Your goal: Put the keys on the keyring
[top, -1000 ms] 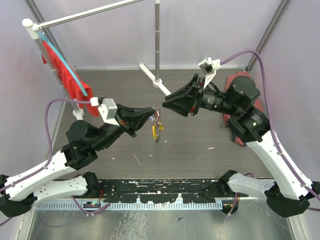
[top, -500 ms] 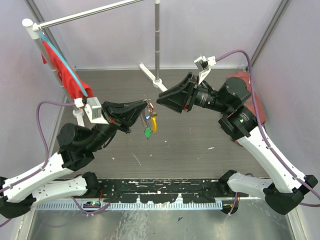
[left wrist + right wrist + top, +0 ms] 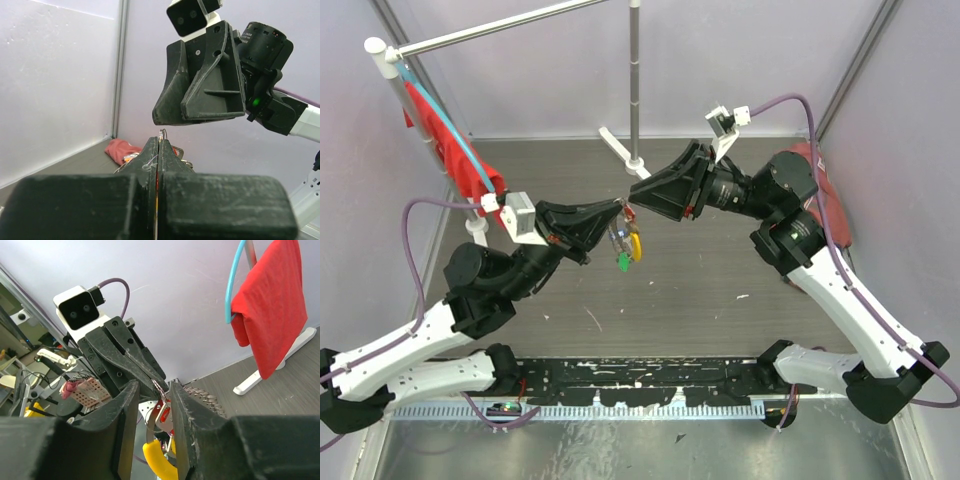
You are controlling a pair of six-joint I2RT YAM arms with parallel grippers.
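We see the left end effector [image 3: 619, 214] clamped together on the keyring [image 3: 624, 240], which hangs in the air just in front of the foot of the pole [image 3: 636, 90], above the counter [image 3: 720, 285], with its yellow tag [image 3: 637, 246] and green tag [image 3: 622, 264] dangling below. The right end effector [image 3: 638, 194], also just in front of that pole, meets it tip to tip with jaws apart. A red key [image 3: 162, 412] and the ring's top sit in the gap; we cannot tell whether they touch.

The left arm [image 3: 440, 335] reaches inward from its base, elbow bent; the left gripper [image 3: 620, 209] points right, fingers pressed together. The right arm [image 3: 840, 290] arcs over; the right gripper [image 3: 633, 192] meets it nearly tip to tip, jaws slightly apart.
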